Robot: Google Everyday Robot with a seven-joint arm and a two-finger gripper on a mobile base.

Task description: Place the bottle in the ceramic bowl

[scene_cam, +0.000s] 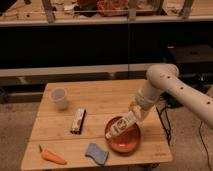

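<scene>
The orange-red ceramic bowl [125, 142] sits on the wooden table [100, 102] at the front right. The white bottle [119, 126] with a reddish-brown label lies tilted over the bowl's far rim, cap end pointing down-left into the bowl. My gripper [134, 115] is at the bottle's upper end, on the white arm that reaches in from the right. Whether the bottle touches the bowl cannot be told.
A white translucent cup [59, 98] stands at the table's back left. A dark snack bar [78, 120] lies mid-table. A carrot [52, 156] lies at the front left and a blue-grey sponge [97, 153] next to the bowl. Dark shelving stands behind the table.
</scene>
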